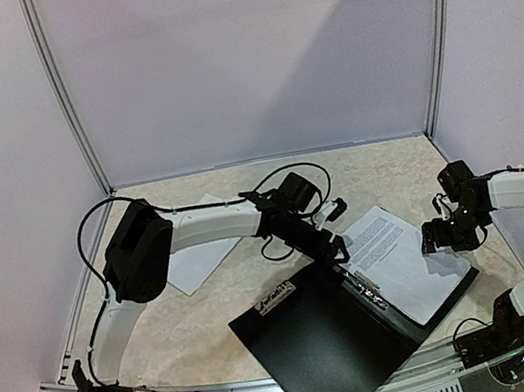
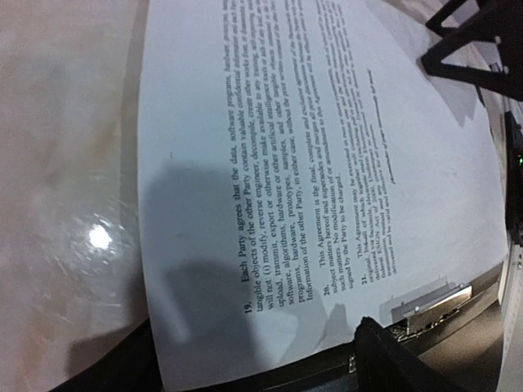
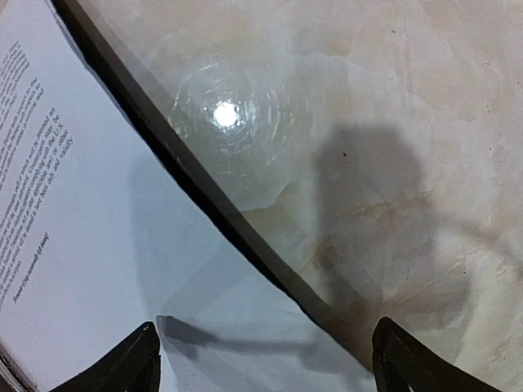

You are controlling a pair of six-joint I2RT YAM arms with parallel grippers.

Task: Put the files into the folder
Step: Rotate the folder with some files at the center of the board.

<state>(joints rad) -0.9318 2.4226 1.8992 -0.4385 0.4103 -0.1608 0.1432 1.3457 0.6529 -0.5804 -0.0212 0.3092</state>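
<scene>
The black folder (image 1: 319, 348) lies open at the near middle of the table. The files (image 1: 394, 254), white sheets with black text, lie on its right half. My left gripper (image 1: 340, 246) is over the sheets' left edge by the folder's metal clip (image 2: 429, 304). In the left wrist view both fingers show, set wide apart, so the gripper (image 2: 245, 355) looks open and holds nothing. My right gripper (image 1: 446, 230) is open and empty. Its tips (image 3: 265, 347) straddle the sheets' right corner (image 3: 122, 245) and the folder's edge (image 3: 204, 204).
Another white sheet (image 1: 197, 258) lies on the table at the left, partly under my left arm. White frame posts and walls enclose the back and sides. The beige table (image 3: 368, 122) shows to the right of the folder.
</scene>
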